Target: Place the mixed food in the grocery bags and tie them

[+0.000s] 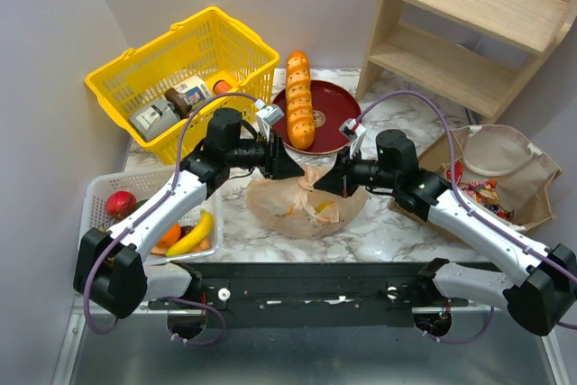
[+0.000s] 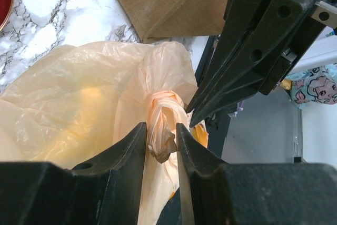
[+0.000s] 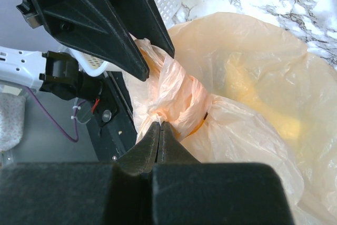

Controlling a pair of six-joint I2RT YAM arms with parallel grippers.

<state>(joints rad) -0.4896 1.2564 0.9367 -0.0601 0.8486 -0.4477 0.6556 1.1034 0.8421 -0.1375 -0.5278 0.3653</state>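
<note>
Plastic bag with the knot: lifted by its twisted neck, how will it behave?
The plastic bag looks thin and crinkly, so it will probably sag rather than hold shape. Only a little yellow food shows through, so it is likely light. The knot looks loose and might slip.

"What's that big yellow thing at the back?"

"A basket (image 1: 248, 60), on the left. There are some bottles and jars in it."

"And the long bread?"

"That loaf (image 1: 300, 101) lies on a round red plate (image 1: 338, 107), just right of the basket. One end of it sticks out over the far edge of the plate."

"What's on the right?"

"A wooden shelf (image 1: 469, 24), at the back. A white tray (image 1: 99, 188) sits in front of the basket. The table (image 1: 388, 233) is white with grey lines."
</note>
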